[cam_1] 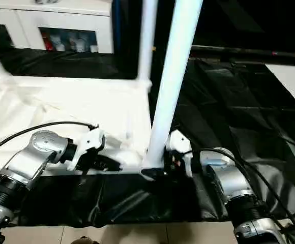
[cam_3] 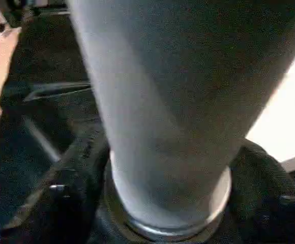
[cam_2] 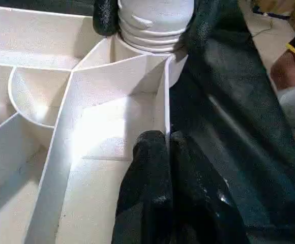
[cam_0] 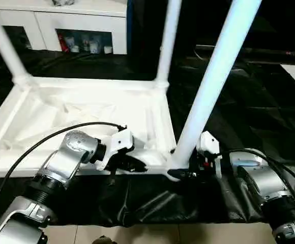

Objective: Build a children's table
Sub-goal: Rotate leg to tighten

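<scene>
The white table top (cam_0: 61, 109) lies upside down on a black sheet, its ribbed underside facing up. Three tube legs stand in its corner sockets: two at the far corners (cam_0: 169, 40) (cam_0: 2, 43) and one at the near right corner (cam_0: 213, 76). My right gripper (cam_0: 180, 173) is shut around the base of that near leg (cam_3: 157, 101), a black finger (cam_3: 81, 168) on each side just above the socket. My left gripper (cam_0: 137, 163) is shut on the top's thin near wall (cam_2: 166, 91), a little left of that corner.
The black sheet (cam_0: 239, 91) covers the floor around the table top. A white glass-door cabinet (cam_0: 81, 20) stands at the back left. Pale floor tiles (cam_0: 152, 234) run along the near edge. Part of a person (cam_2: 290, 71) appears beside the sheet in the left wrist view.
</scene>
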### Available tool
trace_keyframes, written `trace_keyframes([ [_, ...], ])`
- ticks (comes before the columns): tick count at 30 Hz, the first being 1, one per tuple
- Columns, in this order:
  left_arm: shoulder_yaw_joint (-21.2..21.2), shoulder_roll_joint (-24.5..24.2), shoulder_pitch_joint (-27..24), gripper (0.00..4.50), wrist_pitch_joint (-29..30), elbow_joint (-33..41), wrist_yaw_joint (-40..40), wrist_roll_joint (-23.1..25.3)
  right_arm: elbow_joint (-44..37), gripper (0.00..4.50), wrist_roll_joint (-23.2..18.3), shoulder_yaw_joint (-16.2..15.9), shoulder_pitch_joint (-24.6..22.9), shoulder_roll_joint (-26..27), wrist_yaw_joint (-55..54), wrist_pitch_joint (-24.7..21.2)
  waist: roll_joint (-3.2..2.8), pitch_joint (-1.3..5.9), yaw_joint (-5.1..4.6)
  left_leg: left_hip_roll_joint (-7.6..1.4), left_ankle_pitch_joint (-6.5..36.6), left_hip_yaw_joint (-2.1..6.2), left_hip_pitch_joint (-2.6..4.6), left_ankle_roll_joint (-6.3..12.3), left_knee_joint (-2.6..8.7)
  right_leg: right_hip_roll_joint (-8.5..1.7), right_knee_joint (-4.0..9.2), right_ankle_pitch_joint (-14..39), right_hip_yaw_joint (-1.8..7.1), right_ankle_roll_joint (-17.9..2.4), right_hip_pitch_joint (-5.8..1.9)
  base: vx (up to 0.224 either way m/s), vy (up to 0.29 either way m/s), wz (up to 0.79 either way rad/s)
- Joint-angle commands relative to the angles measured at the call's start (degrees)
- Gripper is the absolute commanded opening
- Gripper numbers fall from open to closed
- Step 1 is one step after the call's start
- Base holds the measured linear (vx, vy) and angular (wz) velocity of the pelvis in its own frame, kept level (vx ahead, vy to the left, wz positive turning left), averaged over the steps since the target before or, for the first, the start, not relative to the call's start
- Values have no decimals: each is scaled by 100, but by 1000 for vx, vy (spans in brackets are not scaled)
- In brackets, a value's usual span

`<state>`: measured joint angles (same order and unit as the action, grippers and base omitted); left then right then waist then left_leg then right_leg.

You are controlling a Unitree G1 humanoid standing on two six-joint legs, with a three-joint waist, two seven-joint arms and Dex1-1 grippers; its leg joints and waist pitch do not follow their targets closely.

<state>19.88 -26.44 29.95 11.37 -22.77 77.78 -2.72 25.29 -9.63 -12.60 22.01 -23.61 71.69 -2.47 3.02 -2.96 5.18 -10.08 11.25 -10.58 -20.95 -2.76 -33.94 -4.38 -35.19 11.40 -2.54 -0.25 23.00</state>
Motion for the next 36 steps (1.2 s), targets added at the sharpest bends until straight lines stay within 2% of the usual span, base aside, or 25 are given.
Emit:
trace_keyframes([
  [1,213,32,25,0,-4,-57,127,43,40,296,-5,-150,61,16,145,-12,1,325,-13,-348,772,77,87,384,400,-417,335,459,251,-1616,-277,0,0,0],
  [5,225,17,0,0,-22,-82,176,13,-52,275,-132,-149,77,94,252,-116,-2,334,-16,-341,774,86,78,328,400,-419,341,553,251,-1550,-287,0,0,0],
  [9,211,33,13,0,-62,-172,182,29,-140,273,-176,-154,20,129,315,-137,-7,347,-11,-340,674,82,81,357,388,-411,317,363,247,-1588,-287,0,0,0],
  [11,134,101,24,0,-85,-219,35,31,-161,272,-169,-156,-50,167,241,-143,-6,350,-10,-338,631,81,79,385,381,-412,310,277,241,-1621,-290,0,0,0],
  [13,21,284,93,0,-35,-344,-464,125,4,271,19,-73,-87,317,-326,-30,-6,341,-3,-338,697,79,85,369,385,-416,327,358,244,-1623,-283,0,0,0],
  [14,-63,479,154,0,78,-443,-951,212,309,271,278,63,-26,561,-1172,83,-8,319,-13,-342,833,84,92,294,406,-422,360,600,247,-1581,-265,0,0,0],
  [15,-110,581,176,0,120,-481,-1164,231,441,271,354,138,10,681,-1549,60,-4,310,-35,-335,902,84,81,220,414,-424,370,766,250,-1542,-258,0,0,0],
  [17,-171,742,219,0,241,-540,-1446,235,619,271,426,245,73,844,-2039,32,5,273,-53,-321,1483,118,137,-71,459,-455,497,2026,246,-1216,-234,0,0,0],
  [18,-183,819,245,0,331,-564,-1568,243,690,270,439,296,104,923,-2239,33,10,267,-60,-323,1561,135,132,-116,473,-464,519,2241,245,-1123,-238,0,0,0],
  [20,-136,1264,322,0,647,-558,-2180,392,951,270,372,578,266,1473,-3286,-154,-9,259,-103,-335,1759,172,136,-217,506,-464,557,2529,240,-961,-210,-33,4,-3],
  [22,-68,1435,302,0,728,-504,-2275,428,983,270,374,569,306,1671,-3473,-183,-6,268,-142,-329,1829,173,146,-226,509,-454,572,2521,247,-930,-198,0,0,0],
  [23,55,1596,257,0,767,-426,-2252,453,904,270,326,481,313,1877,-3405,-231,-110,264,-134,-322,1879,178,165,-211,505,-457,579,2464,256,-941,-185,0,0,0],
  [24,55,1596,257,0,767,-426,-2252,453,904,270,326,481,313,1877,-3405,-231,-42,264,-166,-312,1903,167,140,-155,503,-437,591,2402,253,-929,-198,0,0,0],
  [25,135,1674,243,0,770,-405,-2214,472,850,270,309,432,322,1984,-3352,-248,-40,266,-161,-306,1893,168,133,-123,504,-439,592,2405,255,-923,-207,0,0,0],
  [26,172,1703,248,0,763,-412,-2185,488,846,326,338,413,337,2017,-3346,-234,-71,278,-159,-311,1839,168,127,-100,506,-442,589,2324,260,-924,-212,0,0,0],
  [27,202,1724,278,0,726,-444,-2129,501,851,340,401,386,359,2016,-3314,-178,-65,277,-159,-313,1808,167,125,-89,507,-438,585,2271,259,-934,-211,0,0,0],
  [29,176,1710,375,0,689,-550,-2090,501,846,340,331,445,376,1972,-3246,-185,-148,288,-158,-318,1790,175,132,-112,514,-424,551,1979,255,-1037,-215,0,0,0],
  [30,168,1699,399,0,678,-576,-2087,506,845,358,311,467,383,1958,-3238,-192,-124,287,-163,-316,1792,160,134,-101,512,-415,564,1917,255,-1056,-211,0,0,0],
  [32,163,1559,443,0,546,-634,-1998,567,806,377,342,532,400,1782,-3192,-127,-142,297,-164,-314,1759,162,127,-90,515,-411,534,1702,254,-1143,-236,0,0,0],
  [35,189,1382,368,0,444,-533,-1691,511,802,386,444,526,394,1567,-3120,1,-145,303,-133,-323,1641,146,139,-30,500,-424,522,1543,263,-1218,-232,0,0,0],
  [36,226,1262,288,0,365,-399,-1445,454,777,386,456,520,371,1452,-2999,65,-114,307,-136,-322,1571,139,126,-2,495,-420,514,1461,262,-1232,-246,0,0,0],
])
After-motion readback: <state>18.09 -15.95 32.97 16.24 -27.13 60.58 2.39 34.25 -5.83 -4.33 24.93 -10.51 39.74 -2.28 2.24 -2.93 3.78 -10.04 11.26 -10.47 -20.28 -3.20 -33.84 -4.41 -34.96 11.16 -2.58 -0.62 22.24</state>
